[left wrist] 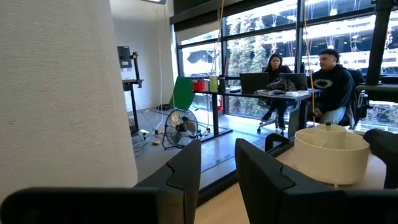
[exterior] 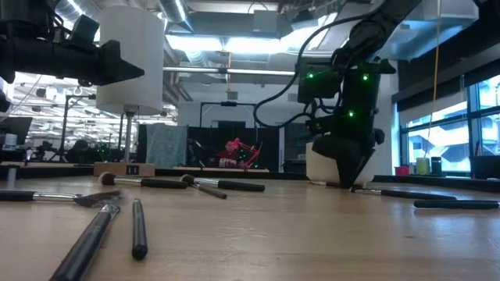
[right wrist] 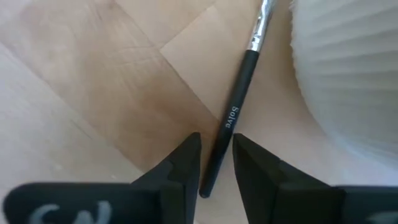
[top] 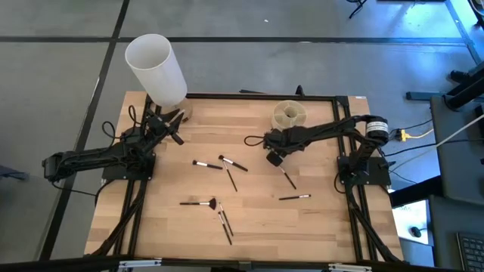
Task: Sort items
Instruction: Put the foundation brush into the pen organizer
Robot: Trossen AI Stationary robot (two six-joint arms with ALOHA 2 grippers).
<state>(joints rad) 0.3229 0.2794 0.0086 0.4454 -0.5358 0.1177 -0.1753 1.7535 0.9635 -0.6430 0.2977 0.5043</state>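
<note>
— Black handle, silver ferrule: this brush [right wrist: 239, 87] lies flat on the desk [top: 318, 227], and the right gripper [right wrist: 216, 163] is down over it, one finger on each side of the lower handle. Is it gripped already?

— I think not yet. A small gap shows on both sides, so the fingers are parted around it, not pressing. To do this well, I would close on the handle where it is now, not nearer the end, or the brush may tip when lifted.

— And the beige cup [top: 290, 115]?

— It stands just beside, touching nothing. Lift straight up first, so the brush does not knock its wall.

— The other items [top: 215, 204]?

— They are spread on the middle and near part of the desk, all but one well apart from this one.

— The left gripper [left wrist: 217, 171]?

— It waits by the tall white cylinder [top: 155, 68] at the far left corner, fingers apart, holding nothing.
</note>
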